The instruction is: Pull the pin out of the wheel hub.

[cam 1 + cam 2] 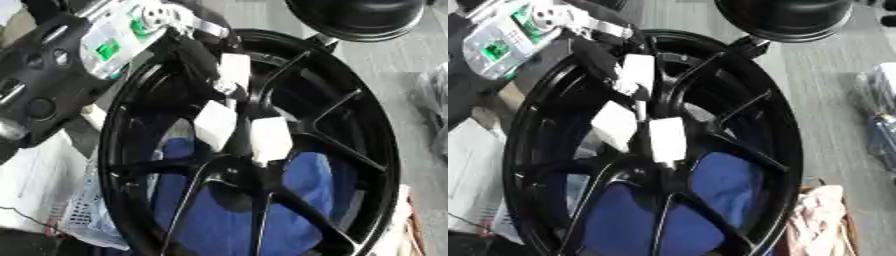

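A large black spoked wheel rim [376,150] fills both views, lying askew. My left arm comes in from the upper left, its wrist showing a silver and green panel [118,42]. My left hand [201,57] reaches over the hub [241,172], and its black fingers stand apart around a white block near the hub centre. A thin pale pin [639,109] shows below the block. My right hand shows in no view; another black wheel rim lies at the top right.
A blue cloth [219,220] lies under the spokes. A white mesh basket [83,215] and white sheets [35,175] sit at the lower left. A pinkish cloth [824,220] lies at the lower right, and a plastic-wrapped thing [881,110] sits on the grey floor at the right.
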`<action>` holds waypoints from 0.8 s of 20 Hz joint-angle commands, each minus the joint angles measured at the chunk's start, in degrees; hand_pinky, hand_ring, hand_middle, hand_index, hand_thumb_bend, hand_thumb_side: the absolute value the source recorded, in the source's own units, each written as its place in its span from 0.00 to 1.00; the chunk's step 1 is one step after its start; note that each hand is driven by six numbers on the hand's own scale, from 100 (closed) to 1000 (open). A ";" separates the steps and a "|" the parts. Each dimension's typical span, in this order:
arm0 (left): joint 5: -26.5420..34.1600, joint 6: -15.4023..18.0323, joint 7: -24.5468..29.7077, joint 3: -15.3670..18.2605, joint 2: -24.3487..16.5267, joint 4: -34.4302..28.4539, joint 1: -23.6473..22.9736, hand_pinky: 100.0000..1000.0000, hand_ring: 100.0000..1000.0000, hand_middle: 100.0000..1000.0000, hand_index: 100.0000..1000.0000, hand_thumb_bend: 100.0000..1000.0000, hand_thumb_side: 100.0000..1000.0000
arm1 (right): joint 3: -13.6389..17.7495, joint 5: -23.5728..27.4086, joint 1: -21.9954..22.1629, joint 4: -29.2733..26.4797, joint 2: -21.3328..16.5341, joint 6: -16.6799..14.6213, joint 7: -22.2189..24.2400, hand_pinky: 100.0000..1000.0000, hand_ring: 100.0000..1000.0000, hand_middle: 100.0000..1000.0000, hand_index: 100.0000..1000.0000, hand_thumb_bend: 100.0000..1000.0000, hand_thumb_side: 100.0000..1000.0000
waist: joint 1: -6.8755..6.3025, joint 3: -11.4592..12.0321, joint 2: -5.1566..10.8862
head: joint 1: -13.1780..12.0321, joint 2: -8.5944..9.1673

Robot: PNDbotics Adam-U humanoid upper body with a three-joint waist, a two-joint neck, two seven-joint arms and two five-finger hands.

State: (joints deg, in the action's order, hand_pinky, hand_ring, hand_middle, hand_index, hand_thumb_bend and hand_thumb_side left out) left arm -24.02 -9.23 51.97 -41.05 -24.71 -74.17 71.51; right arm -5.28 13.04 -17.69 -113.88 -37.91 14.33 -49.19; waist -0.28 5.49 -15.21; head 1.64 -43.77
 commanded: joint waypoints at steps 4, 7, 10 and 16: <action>0.22 -0.77 -0.01 0.95 -0.18 -0.46 1.38 0.75 0.66 0.64 0.76 0.34 0.54 | 0.75 -0.23 -0.79 -0.71 -0.54 1.58 -2.27 0.53 0.55 0.49 0.59 0.00 0.71 | -0.03 -0.27 0.93 | -0.10 -0.35; 0.26 -1.56 -0.01 1.26 -0.09 -0.49 1.38 0.71 0.57 0.60 0.73 0.25 0.46 | 0.72 -0.16 -0.77 -0.71 -0.50 1.53 -2.37 0.53 0.55 0.49 0.59 0.00 0.72 | -0.02 -0.27 0.93 | -0.08 -0.35; 0.21 -2.54 -0.01 1.55 -0.06 -0.85 1.53 0.70 0.50 0.61 0.72 0.21 0.40 | 0.69 -0.10 -0.74 -0.71 -0.38 1.48 -2.45 0.53 0.55 0.49 0.59 0.00 0.72 | -0.01 -0.24 0.98 | -0.18 -0.35; 0.20 -3.65 -0.01 2.09 -0.19 -1.78 1.75 0.65 0.44 0.53 0.66 0.16 0.30 | 0.76 -0.19 -0.71 -0.71 -0.27 1.47 -2.65 0.53 0.55 0.48 0.59 0.00 0.72 | 0.05 -0.18 1.10 | -0.09 -0.35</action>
State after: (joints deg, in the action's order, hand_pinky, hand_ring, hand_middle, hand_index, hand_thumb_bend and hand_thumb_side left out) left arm -23.93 -12.18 51.78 -40.19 -24.22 -74.99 71.59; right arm -5.27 13.04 -17.81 -113.88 -37.51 13.86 -49.66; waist -0.36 5.31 -15.21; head 1.62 -43.77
